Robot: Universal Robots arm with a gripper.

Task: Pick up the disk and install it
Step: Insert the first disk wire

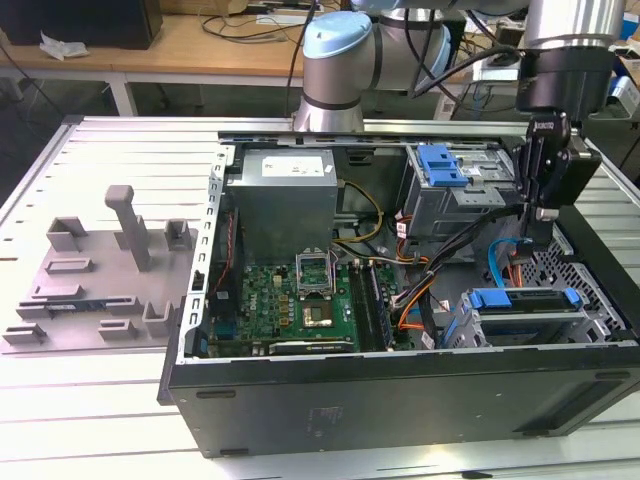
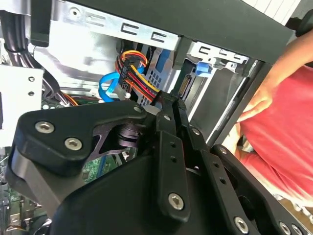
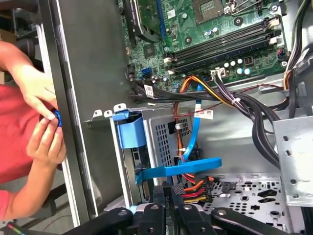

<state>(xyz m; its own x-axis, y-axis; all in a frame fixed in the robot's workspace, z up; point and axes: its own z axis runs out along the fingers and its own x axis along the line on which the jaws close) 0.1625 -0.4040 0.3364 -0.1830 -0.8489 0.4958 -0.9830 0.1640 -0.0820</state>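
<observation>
The disk point(image 1: 525, 299) shows as a bright blue carrier bracket over a grey body, lying in the drive cage at the open computer case's corner nearest the exterior view's right. In the first wrist view its blue bracket point(image 3: 178, 169) spans the cage. My gripper point(image 1: 541, 232) hangs just above and behind it, apart from it, with the fingers nearly closed. In the second wrist view the gripper point(image 2: 171, 100) ends at a bundle of red, yellow and orange wires point(image 2: 134, 66). I cannot tell whether the gripper point(image 3: 168, 192) holds their plug.
A second grey cage with a blue clip point(image 1: 441, 165) stands behind the gripper. The motherboard point(image 1: 300, 300) and power supply point(image 1: 285, 190) fill the case's left half. A grey fixture point(image 1: 100, 270) lies outside, at the left. A person's hands point(image 3: 41, 122) hold something small and blue beside the case wall.
</observation>
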